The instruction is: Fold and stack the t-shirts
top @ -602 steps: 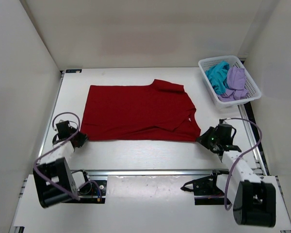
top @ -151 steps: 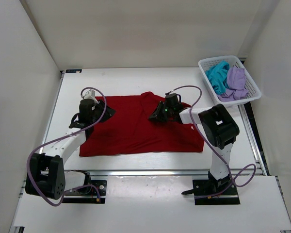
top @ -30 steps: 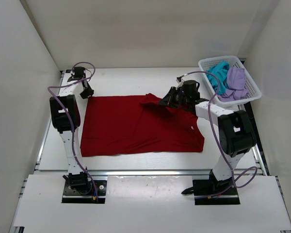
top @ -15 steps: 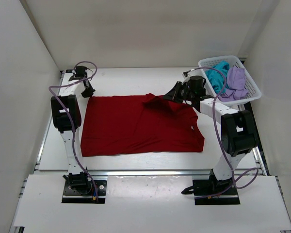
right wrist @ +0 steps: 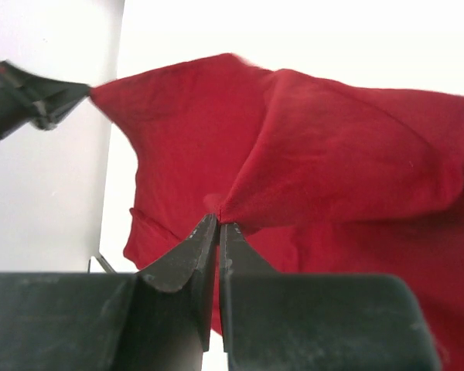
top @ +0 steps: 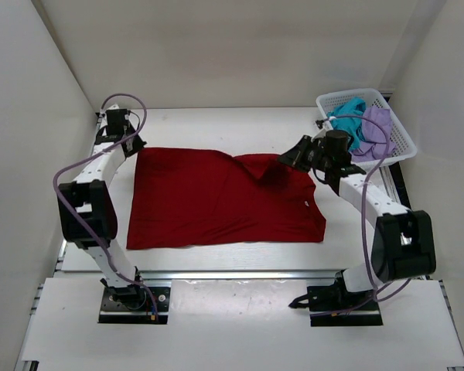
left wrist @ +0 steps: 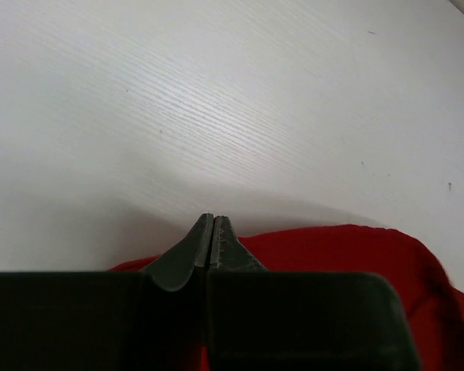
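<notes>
Bright even overhead light, soft shadows, blurred wrist-view foregrounds

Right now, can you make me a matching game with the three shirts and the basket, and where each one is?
Things:
1. red t-shirt
2. teal t-shirt
3. purple t-shirt
4. white basket

Places:
A. far right corner of the table
B. left part of the basket
C. spread out on the table
D. right part of the basket

Pairs: 1-C, 2-B, 3-D, 4-A

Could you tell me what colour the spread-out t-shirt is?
The t-shirt is dark red, clearest in the top external view.
</notes>
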You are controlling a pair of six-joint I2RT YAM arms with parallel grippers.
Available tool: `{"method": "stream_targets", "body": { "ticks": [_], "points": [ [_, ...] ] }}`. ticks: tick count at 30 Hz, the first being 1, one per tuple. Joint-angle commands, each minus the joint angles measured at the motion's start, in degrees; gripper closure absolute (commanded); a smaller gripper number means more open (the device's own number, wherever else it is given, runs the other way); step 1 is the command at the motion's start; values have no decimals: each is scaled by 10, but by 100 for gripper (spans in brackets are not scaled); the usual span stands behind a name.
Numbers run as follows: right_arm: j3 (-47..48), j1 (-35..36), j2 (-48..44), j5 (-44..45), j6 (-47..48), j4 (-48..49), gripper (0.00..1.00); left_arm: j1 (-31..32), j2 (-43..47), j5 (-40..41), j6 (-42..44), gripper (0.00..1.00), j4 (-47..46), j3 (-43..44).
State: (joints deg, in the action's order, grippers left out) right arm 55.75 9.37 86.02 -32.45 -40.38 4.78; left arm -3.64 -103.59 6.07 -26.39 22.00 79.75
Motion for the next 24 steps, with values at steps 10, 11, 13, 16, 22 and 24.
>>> {"method": "stream_targets", "body": {
  "ticks": [10, 11, 13, 16, 22, 24],
  "points": [
    [-133, -39, -191, 10, 3, -34, 100, -14, 123, 7, 5, 100, -51, -133],
    [-134, -43, -204, 8, 6, -42, 100, -13, 132, 8, 3, 100, -56, -135],
    [-137, -45, -233, 4, 8, -63, 100, -12, 149, 8, -2, 100, -57, -145],
    [-160, -58, -293, -16, 6, -73, 100, -13, 180, 3, -9, 100, -59, -161],
    [-248, -61, -376, 5, 8, -115, 99, -21, 262, 32, -21, 100, -82, -259],
    [-289, -84, -392, 0, 8, -122, 100, -28, 262, 39, -20, 100, -71, -274]
  ]
}}
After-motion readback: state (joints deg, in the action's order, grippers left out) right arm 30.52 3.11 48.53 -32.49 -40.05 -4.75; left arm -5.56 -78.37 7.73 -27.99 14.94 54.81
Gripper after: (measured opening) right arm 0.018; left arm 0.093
